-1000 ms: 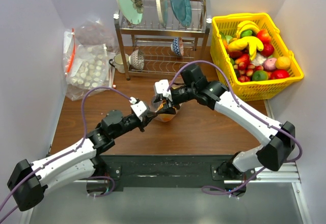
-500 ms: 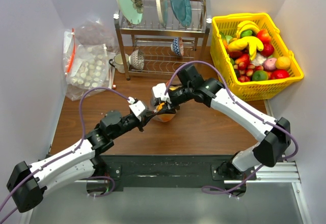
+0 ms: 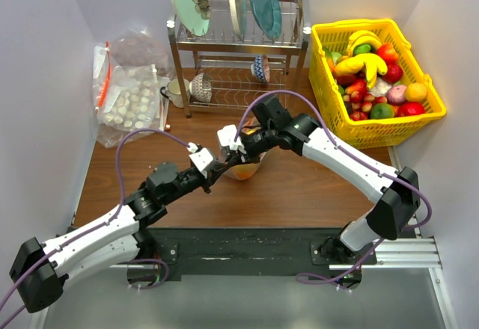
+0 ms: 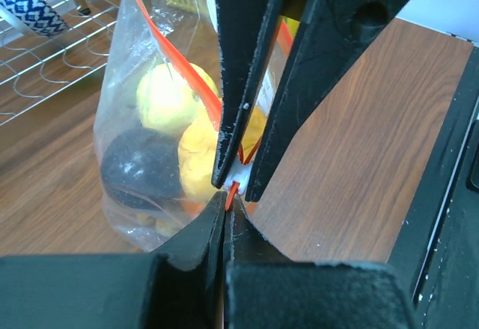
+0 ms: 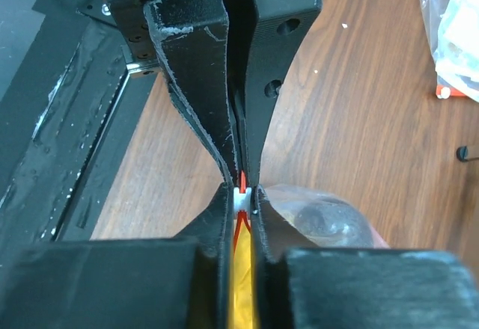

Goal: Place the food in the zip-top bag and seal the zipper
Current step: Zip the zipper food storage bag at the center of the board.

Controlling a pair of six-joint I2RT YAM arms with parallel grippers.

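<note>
The zip-top bag (image 3: 245, 167) stands at the table's middle with the food inside: yellow fruits (image 4: 169, 93) and a dark round one (image 4: 138, 168). My left gripper (image 4: 226, 208) is shut on the end of the orange-red zipper (image 4: 183, 67), just below the white slider (image 4: 239, 173). My right gripper (image 5: 241, 199) is shut on that white slider (image 5: 241, 197), its tips meeting the left gripper's fingers (image 5: 196, 82) nose to nose. In the top view the left gripper (image 3: 218, 170) and right gripper (image 3: 231, 152) meet at the bag's left top corner. The bag (image 5: 323, 218) bulges beside the right jaws.
A yellow basket (image 3: 432, 90) of toy fruit stands at the back right. A metal dish rack (image 3: 239, 67) with plates is at the back centre, a cup (image 3: 175, 90) beside it. Clear bags of white lumps (image 3: 127, 97) lie at the back left.
My right gripper has closed on the white slider. The left arm has held still.
</note>
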